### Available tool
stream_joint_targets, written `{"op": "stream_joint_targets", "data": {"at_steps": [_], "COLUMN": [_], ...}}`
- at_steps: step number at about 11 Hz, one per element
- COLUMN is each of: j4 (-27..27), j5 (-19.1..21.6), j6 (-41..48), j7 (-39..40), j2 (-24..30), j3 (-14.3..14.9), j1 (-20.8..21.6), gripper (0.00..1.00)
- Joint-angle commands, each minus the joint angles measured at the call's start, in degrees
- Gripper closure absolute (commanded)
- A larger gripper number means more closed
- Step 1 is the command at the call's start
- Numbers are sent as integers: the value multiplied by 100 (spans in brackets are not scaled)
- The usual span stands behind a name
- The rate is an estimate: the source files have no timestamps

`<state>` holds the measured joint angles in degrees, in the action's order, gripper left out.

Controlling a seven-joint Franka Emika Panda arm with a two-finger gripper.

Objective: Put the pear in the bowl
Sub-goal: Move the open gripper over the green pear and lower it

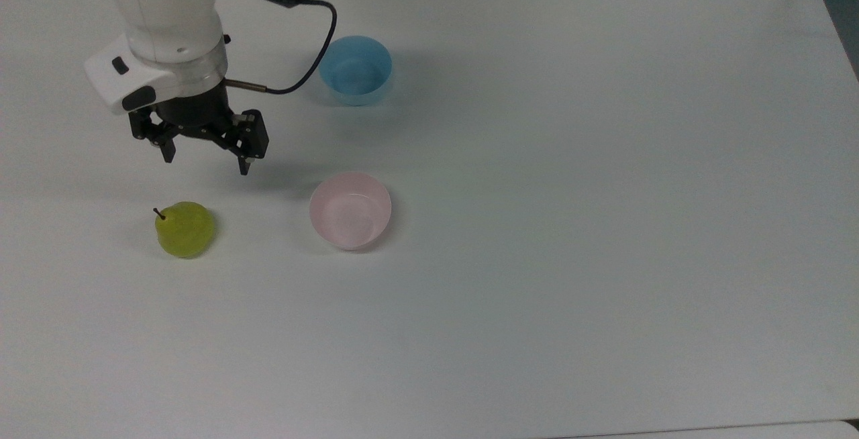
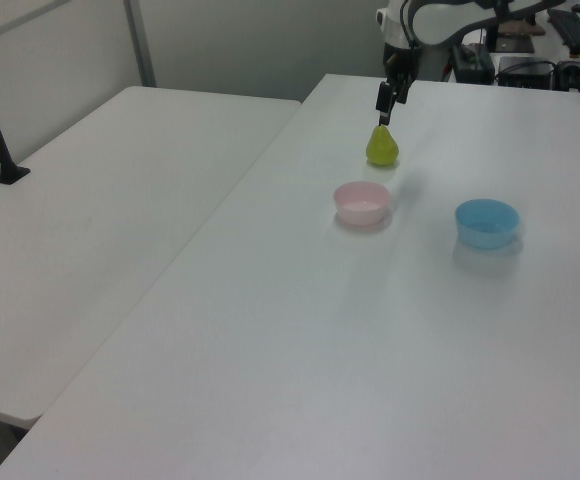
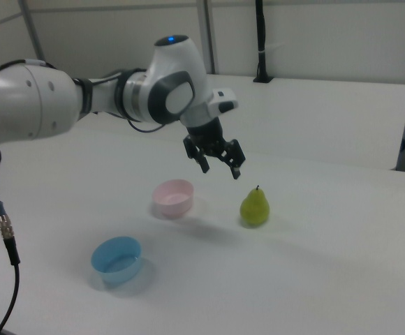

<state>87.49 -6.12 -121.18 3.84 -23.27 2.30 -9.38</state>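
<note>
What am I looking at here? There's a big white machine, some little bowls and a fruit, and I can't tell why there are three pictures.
The white machine is a robot arm. At its end sits a black gripper with two fingers, which stand apart now and hold nothing.

The three pictures show the same moment from three cameras: the top view looks down on the table, and the left view and the right view look across it from the sides.

Three things rest on the table: a yellow-green pear standing upright with its stem up, a pale pink bowl, and a light blue bowl. Both bowls are empty.

In the right view the gripper hangs in the air above the table, close to the pear but not touching it. The job is to put the pear in one of the bowls, so the arm is probably about to reach for it.
</note>
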Motion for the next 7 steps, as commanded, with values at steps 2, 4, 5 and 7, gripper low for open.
{"op": "stream_joint_targets", "data": {"at_steps": [2, 4, 5, 7], "j4": [-39, -30, -30, -30], "j5": [-144, -162, -171, -197], "j6": [-967, -1407, -1487, -1750], "j7": [73, 55, 55, 55], "j2": [-581, -845, -942, -1100], "j3": [7, 7, 7, 7], "j1": [-222, -240, -266, -337], "gripper": [0, 0, 0, 0]}}
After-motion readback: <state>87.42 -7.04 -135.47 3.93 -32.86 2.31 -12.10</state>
